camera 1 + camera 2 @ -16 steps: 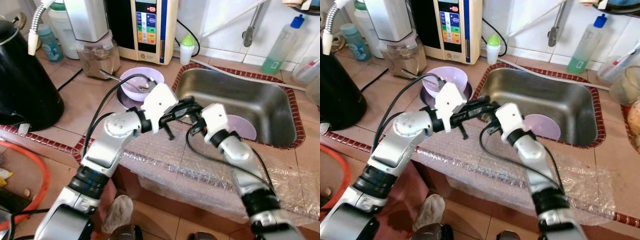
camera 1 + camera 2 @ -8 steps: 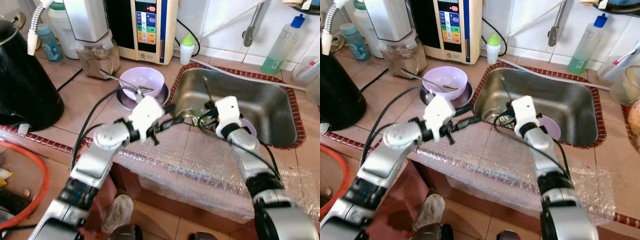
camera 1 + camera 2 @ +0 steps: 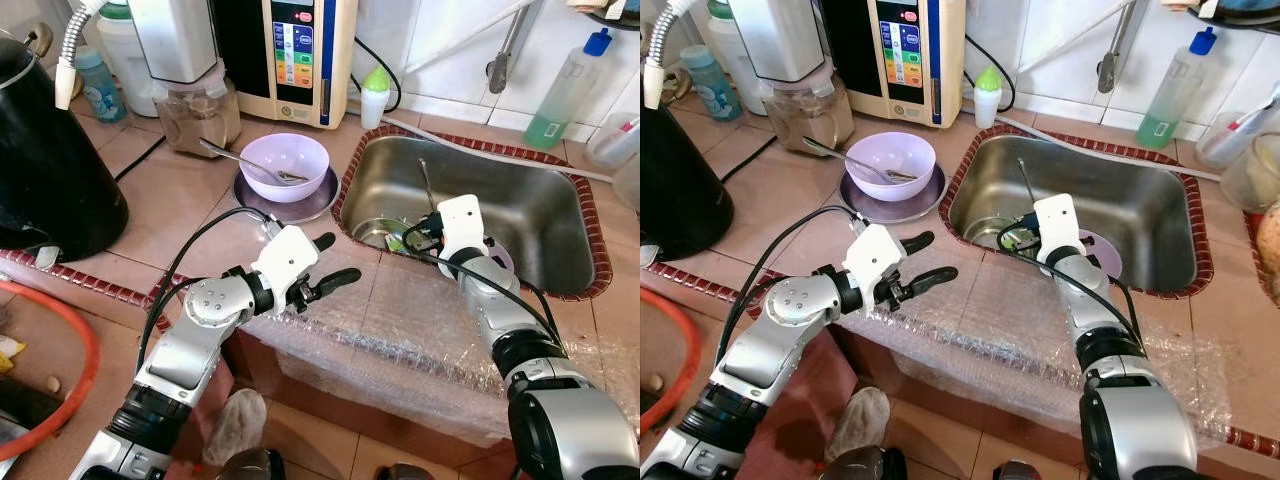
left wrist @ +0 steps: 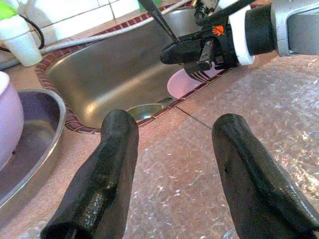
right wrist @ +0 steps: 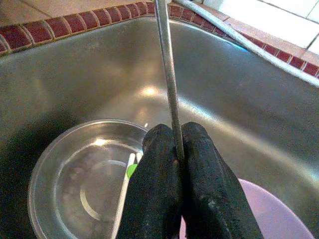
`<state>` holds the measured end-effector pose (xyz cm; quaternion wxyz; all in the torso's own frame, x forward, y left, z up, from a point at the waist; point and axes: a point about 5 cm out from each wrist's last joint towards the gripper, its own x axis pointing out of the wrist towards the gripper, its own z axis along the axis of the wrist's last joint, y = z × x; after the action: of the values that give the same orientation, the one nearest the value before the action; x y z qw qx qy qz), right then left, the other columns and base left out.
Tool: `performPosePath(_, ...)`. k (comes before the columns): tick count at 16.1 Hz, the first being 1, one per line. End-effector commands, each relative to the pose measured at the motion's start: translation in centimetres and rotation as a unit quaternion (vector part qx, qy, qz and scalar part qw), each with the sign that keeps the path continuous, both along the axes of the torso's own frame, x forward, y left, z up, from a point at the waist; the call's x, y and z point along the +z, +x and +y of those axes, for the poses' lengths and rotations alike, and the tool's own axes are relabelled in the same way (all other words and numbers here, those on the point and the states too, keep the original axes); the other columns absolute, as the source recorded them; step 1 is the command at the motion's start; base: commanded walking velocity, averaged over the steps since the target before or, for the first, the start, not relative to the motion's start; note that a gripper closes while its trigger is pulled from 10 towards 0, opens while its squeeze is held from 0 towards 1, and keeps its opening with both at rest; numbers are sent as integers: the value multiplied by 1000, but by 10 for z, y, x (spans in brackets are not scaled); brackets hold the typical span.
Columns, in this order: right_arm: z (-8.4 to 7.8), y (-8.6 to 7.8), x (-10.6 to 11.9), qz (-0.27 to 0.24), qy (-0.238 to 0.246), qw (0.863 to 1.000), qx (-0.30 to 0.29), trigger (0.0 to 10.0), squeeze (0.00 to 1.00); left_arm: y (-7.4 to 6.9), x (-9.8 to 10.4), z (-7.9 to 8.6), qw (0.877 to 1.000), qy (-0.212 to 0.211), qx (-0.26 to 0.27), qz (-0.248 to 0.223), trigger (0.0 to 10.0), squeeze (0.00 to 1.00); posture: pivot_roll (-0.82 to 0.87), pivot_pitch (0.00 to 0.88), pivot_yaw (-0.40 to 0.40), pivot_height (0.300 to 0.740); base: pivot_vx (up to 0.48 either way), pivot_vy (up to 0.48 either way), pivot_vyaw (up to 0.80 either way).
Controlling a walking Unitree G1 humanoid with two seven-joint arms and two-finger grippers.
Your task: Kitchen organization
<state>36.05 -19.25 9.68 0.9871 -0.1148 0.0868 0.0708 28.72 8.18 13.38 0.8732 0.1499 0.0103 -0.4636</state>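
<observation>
The fork (image 5: 167, 74) is over the sink (image 3: 520, 200), with its thin metal handle sticking up. The right end effector (image 5: 178, 164) has its 2 black fingers squeezed together on the fork. The prongs show just under the fingers in the left wrist view.

Down in the sink, a steel bowl (image 5: 84, 184) sits below the fork. A pink bowl (image 5: 269, 214) lies next to the steel one.

The left end effector (image 3: 330, 262) is over the front edge of the counter (image 3: 180, 210), near the sink. Its 2 fingers are spread apart and hold nothing. Bubble wrap (image 3: 420, 330) covers the counter under it.

Farther back, a purple bowl (image 3: 286, 165) with a spoon (image 3: 240, 160) in it sits on a metal plate (image 3: 318, 200), left of the sink.
</observation>
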Motion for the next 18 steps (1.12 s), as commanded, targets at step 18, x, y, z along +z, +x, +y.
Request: performPosePath(18,14,-8,10,-99,49,994,22,10000,1000,24,30,15,990,-56,107,-72,10000,1000,37,53,18,740,0,0,0)
